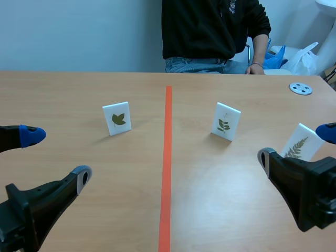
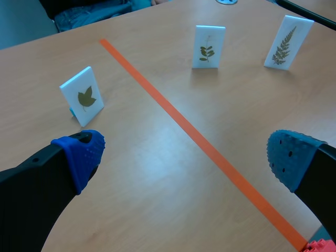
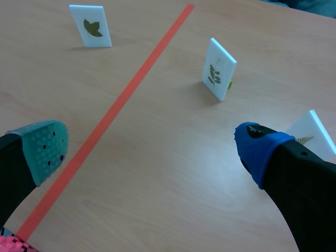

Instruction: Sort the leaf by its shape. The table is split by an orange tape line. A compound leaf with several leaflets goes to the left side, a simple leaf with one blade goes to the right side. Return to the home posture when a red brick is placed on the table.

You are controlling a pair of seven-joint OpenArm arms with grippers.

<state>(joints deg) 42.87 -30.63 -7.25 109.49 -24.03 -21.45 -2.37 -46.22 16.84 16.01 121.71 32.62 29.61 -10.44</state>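
My right claw (image 3: 152, 149) is open and empty; white upright fern-leaf card (image 3: 315, 131) sits just beside my blue fingertip (image 3: 254, 144), so centre first, then pinch its edges squarely.

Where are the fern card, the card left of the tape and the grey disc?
fern card (image 2: 284, 43), left wrist view, on the frond.
card left of the tape (image 1: 118, 119), scene view, on its leaf.
grey disc (image 1: 301, 88), scene view, on its middle.
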